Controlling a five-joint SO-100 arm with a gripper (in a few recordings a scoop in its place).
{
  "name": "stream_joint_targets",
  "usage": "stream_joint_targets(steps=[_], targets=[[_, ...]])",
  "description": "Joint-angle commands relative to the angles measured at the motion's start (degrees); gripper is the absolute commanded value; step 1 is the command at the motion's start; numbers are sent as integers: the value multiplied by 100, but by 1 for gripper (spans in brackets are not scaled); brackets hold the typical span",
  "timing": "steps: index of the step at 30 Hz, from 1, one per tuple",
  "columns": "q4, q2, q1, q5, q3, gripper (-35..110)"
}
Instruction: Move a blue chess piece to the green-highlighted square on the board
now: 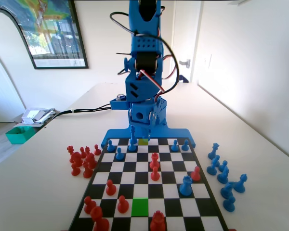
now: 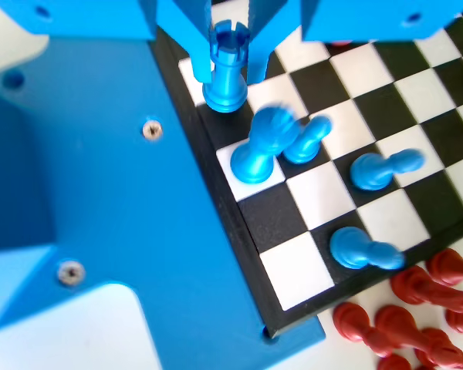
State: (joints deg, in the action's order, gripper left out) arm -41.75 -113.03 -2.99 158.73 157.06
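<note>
My gripper (image 1: 133, 131) is down at the far row of the board (image 1: 171, 193), over the olive square (image 1: 143, 141). In the wrist view the gripper (image 2: 229, 75) is shut on a blue chess piece (image 2: 225, 73) with a notched, castle-like top. That piece stays sharp while the rest blurs, and its base is at or just above the edge square. Blue pawns (image 2: 264, 145) stand close by on the board (image 2: 293, 270). The blue chess piece (image 1: 133, 142) shows under the jaws in the fixed view. The green-highlighted square (image 1: 140, 207) lies bare in the near rows.
Red pieces (image 1: 154, 161) and a bulky blue piece (image 1: 186, 185) stand between the far row and the green square. Off the board, red pieces (image 1: 82, 161) crowd the left and blue ones (image 1: 224, 175) the right. Several red pieces (image 2: 417, 308) lie by the board's corner.
</note>
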Motion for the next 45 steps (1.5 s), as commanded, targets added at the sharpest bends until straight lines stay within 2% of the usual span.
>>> stream_joint_targets(steps=[1, 8, 14, 21, 33, 45], targets=[[-694, -9, 185, -483, -782, 1], [-1081, 26, 299, -1283, -1397, 1], [-1028, 352, 396, -2522, -1969, 1], [-1063, 835, 387, -3489, -2751, 1], [-1494, 1696, 237, -4438, -4166, 1], [-1784, 2804, -44, -4966, -5511, 1]])
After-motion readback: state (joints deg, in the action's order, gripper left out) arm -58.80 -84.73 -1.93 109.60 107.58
